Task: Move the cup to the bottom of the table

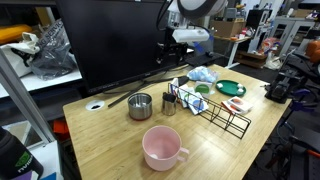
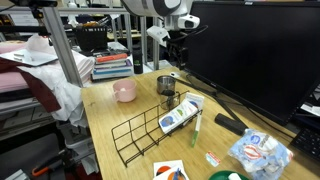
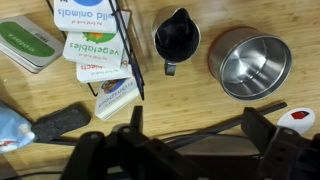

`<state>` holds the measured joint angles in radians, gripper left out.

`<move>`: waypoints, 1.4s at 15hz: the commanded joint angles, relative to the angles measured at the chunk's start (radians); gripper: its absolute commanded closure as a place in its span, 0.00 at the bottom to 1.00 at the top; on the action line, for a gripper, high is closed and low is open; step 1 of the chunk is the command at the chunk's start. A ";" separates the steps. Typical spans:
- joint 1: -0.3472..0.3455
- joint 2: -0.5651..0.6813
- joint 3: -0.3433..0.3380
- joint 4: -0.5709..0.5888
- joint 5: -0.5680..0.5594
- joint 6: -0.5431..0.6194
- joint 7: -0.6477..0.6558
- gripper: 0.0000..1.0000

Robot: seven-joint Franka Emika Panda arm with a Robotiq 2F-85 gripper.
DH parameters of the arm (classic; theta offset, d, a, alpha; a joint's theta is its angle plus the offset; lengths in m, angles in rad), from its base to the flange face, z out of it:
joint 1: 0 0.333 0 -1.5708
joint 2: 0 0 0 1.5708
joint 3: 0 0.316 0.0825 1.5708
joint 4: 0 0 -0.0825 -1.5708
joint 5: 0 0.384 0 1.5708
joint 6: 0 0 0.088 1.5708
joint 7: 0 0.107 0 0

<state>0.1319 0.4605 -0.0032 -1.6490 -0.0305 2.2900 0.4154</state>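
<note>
The cup (image 3: 177,35) is small, shiny steel and dark inside. It stands upright on the light wood table (image 1: 205,150), next to the end of the wire rack in both exterior views (image 1: 169,103) (image 2: 170,101). My gripper (image 3: 198,130) is open and empty. It hangs well above the table's far edge, in front of the black monitor, in both exterior views (image 1: 184,50) (image 2: 172,50). In the wrist view the cup lies beyond the fingertips, clear of both fingers. Only bare table, a dark cable and the monitor stand's black leg lie between the fingers.
A wider steel pot (image 3: 250,62) (image 1: 140,105) stands beside the cup. A large pink mug (image 1: 163,148) (image 2: 125,90) sits nearer one table edge. The black wire rack (image 1: 212,108) holds booklets (image 3: 92,48). A green plate (image 1: 230,88) and a blue bag (image 1: 203,74) lie past it.
</note>
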 commanded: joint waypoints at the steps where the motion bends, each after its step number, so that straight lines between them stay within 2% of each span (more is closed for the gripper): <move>1: 0.040 0.085 -0.031 0.098 -0.022 -0.061 0.098 0.00; 4: 0.060 0.160 -0.044 0.145 -0.023 -0.072 0.144 0.00; 5: 0.047 0.121 -0.029 0.086 -0.001 -0.030 0.109 0.00; 12: 0.051 0.131 -0.031 0.093 0.000 -0.025 0.113 0.00; 17: 0.048 0.186 -0.040 0.120 0.021 0.023 0.159 0.00; 21: 0.032 0.244 -0.023 0.138 0.072 0.063 0.144 0.00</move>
<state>0.1713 0.6681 -0.0334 -1.5434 0.0015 2.3300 0.5672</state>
